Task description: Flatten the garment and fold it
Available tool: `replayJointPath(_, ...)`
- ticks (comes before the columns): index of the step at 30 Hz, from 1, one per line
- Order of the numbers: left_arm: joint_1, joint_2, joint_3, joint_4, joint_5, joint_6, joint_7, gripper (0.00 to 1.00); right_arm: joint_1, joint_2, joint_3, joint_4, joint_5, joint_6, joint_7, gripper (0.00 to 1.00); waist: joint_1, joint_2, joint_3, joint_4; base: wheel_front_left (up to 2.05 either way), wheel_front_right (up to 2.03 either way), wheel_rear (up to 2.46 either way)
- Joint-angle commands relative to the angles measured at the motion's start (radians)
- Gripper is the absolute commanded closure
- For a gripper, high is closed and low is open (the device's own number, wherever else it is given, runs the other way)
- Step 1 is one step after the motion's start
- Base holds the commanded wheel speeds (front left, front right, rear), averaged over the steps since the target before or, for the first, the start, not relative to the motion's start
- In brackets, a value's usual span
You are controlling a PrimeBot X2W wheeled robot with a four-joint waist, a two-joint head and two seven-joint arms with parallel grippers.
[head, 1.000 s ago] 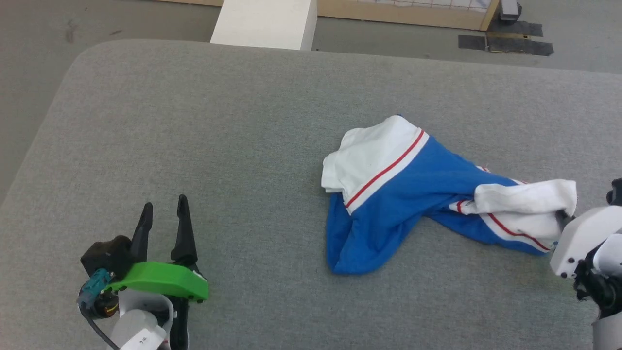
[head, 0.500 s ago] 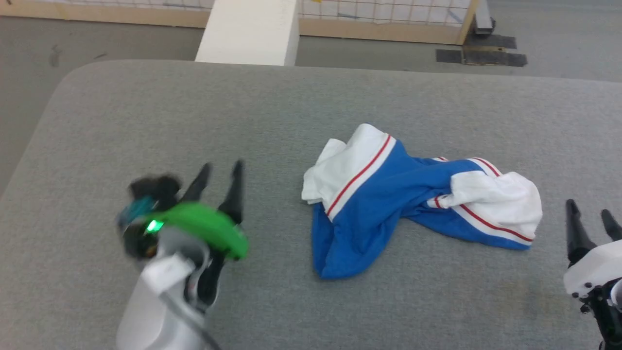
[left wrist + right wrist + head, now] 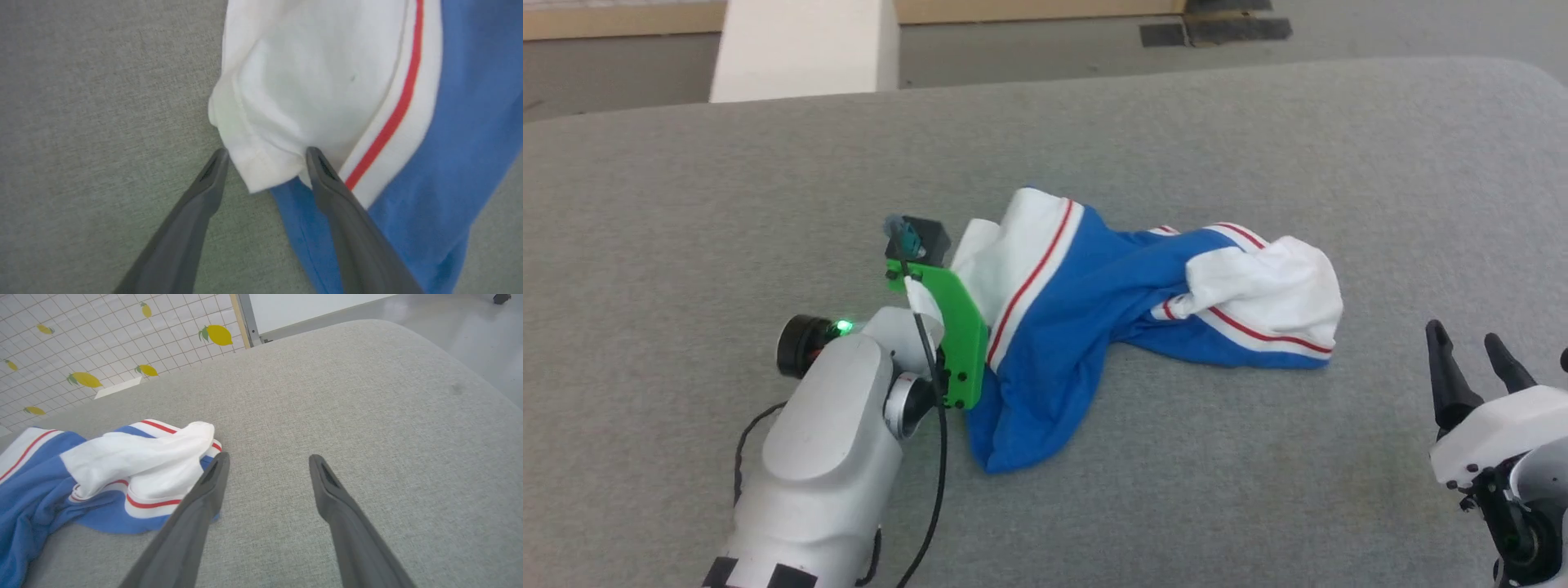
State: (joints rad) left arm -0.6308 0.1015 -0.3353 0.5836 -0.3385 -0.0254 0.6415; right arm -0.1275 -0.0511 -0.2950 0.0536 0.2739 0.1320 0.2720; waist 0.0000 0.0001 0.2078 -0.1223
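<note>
- Garment [image 3: 1078, 327]: blue T-shirt with white sleeves and red-and-white stripe trim, lying bunched and twisted at the centre of the head view. One white sleeve sits at its upper left, the other at its right end, and a blue fold trails towards the lower centre.
- Counter [image 3: 1258, 147]: grey fabric surface with rounded corners that carries the garment.
- Left end effector [image 3: 265, 153]: fully open and holding nothing. In the left wrist view its two dark fingers straddle the hemmed corner of the upper-left sleeve, one tip beside the hem over bare counter, the other over the sleeve close to the red stripe. Whether the tips touch the cloth cannot be told.
- Green bracket [image 3: 956, 327]: on the left wrist. In the head view it and the pale forearm cover the sleeve's left edge and this end effector's fingers.
- Black cable [image 3: 935, 490]: runs down along the left forearm.
- Right end effector [image 3: 1462, 335]: at the lower right of the head view, fingers apart and empty over bare counter. In the right wrist view one finger overlaps the edge of the right-hand sleeve.
- White block [image 3: 805, 49]: upper left, beyond the counter's far edge.
- Dark floor patches [image 3: 1217, 31]: top centre-right.
- Tiled panel with lemon prints [image 3: 102, 343]: upper left of the right wrist view, behind the counter.
</note>
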Motion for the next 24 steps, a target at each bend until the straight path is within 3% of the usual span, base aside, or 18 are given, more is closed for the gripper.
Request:
replayJointPath(1,-0.004,0.014,-0.004,0.016,0.010,0.004,0.006,0.00,-0.009,0.001,-0.001,0.006,0.001,-0.001,-0.012,0.00,0.0000,-0.0001,0.038,-0.039,0.00,0.00,0.00)
replayJointPath(2,0.001,0.015,-0.004,0.027,0.003,0.001,0.013,0.00,-0.009,0.001,-0.004,0.010,0.001,-0.001,-0.016,0.00,0.0000,-0.0001,0.040,-0.039,0.00,0.00,0.00)
replayJointPath(3,0.005,0.013,0.000,0.030,-0.005,-0.001,0.008,0.28,-0.009,0.001,-0.007,0.012,0.001,-0.001,-0.018,0.00,0.0000,-0.0001,0.040,-0.037,0.00,0.00,0.00)
replayJointPath(4,0.007,0.012,0.004,0.029,-0.011,-0.005,-0.009,1.00,-0.008,0.001,-0.012,0.015,-0.001,-0.001,-0.021,0.00,0.0000,-0.0001,0.041,-0.033,0.00,0.00,0.00)
replayJointPath(14,0.029,-0.013,0.126,-0.096,-0.128,0.003,-0.241,1.00,-0.016,0.001,-0.001,0.044,-0.010,-0.001,-0.028,0.00,0.0000,-0.0001,0.000,0.061,0.00,0.00,0.00)
replayJointPath(19,0.144,0.018,0.229,-0.218,-0.178,0.065,-0.298,1.00,-0.019,0.001,0.015,0.055,-0.014,-0.001,-0.025,0.00,0.0000,-0.0001,-0.037,0.110,0.00,0.00,0.00)
replayJointPath(24,0.396,0.033,0.303,-0.304,-0.218,0.148,-0.275,1.00,-0.017,0.001,0.023,0.064,-0.012,-0.001,-0.022,0.00,0.0000,-0.0001,-0.060,0.139,0.00,0.00,0.00)
